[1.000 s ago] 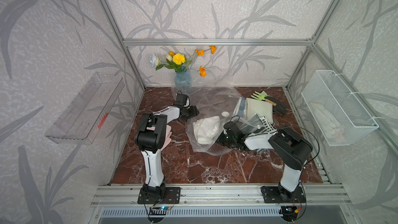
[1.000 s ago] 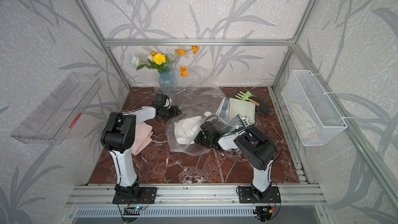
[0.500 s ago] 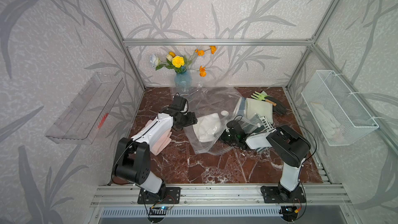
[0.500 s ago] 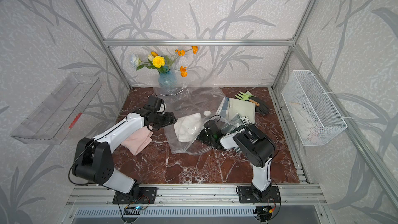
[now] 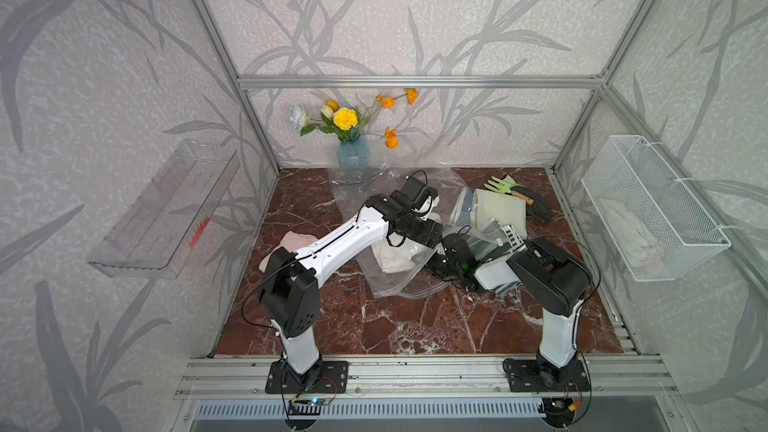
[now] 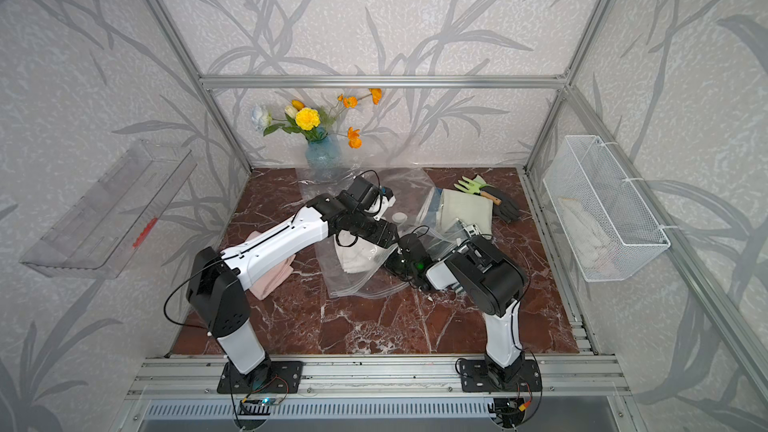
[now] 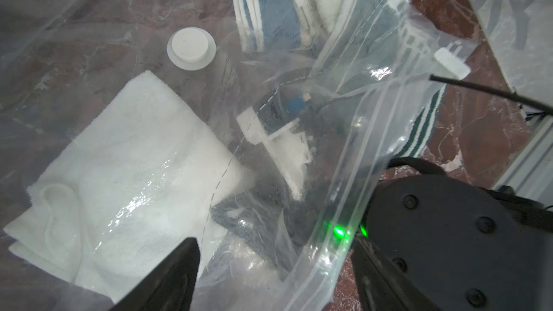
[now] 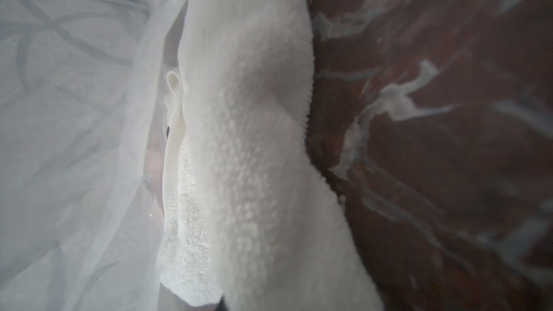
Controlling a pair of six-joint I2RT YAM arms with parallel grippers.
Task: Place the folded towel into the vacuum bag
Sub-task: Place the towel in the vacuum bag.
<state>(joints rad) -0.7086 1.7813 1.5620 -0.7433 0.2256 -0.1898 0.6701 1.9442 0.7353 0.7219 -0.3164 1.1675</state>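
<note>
Marble table [image 5: 374,326] bears the vacuum bag [image 5: 390,284], which lies crumpled with its mouth toward the right arm. The folded white towel [image 7: 128,160] lies inside the bag, flat under the plastic. Left gripper [image 7: 273,240] hovers over the zip edge, jaws wide apart, holding nothing. Right gripper [image 6: 392,261] reaches into the mouth beside the towel; its jaw state cannot be determined. Valve cap [image 7: 191,47] sits near the towel. Slider clip [image 7: 452,62] sits on the zip edge.

Grey leaf-patterned walls [image 5: 374,14] enclose a red marble floor [image 5: 395,326] (white-veined).
</note>
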